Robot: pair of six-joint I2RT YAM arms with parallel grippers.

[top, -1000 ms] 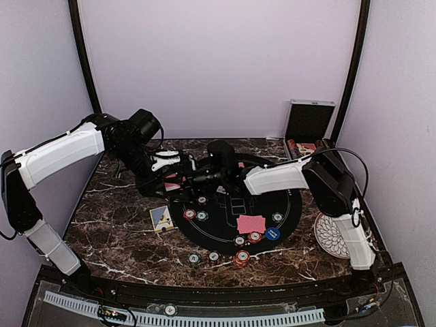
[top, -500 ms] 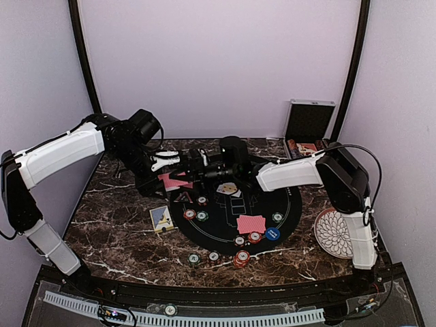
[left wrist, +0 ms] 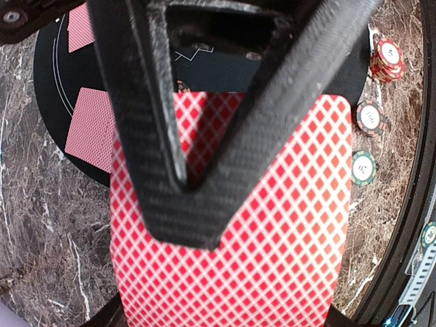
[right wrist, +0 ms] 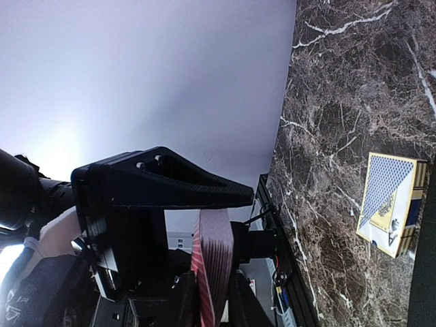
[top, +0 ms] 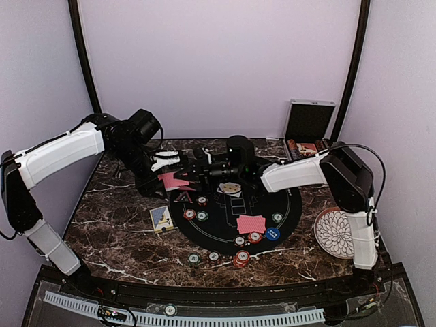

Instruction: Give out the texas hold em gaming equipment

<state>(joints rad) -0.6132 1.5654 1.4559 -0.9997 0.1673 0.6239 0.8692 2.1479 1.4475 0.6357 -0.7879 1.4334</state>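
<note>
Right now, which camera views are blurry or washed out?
Left wrist: the red-backed cards fill the frame, soft and blurred; the chips at the right edge are sharper. Right wrist: the wall glares bright white at left, leaving the fingers in dark silhouette. Top external: evenly lit, sharp.

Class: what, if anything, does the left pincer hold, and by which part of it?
A stack of red-backed playing cards, clamped across its thickness by the left pincer, which bears on the top card's back.
</note>
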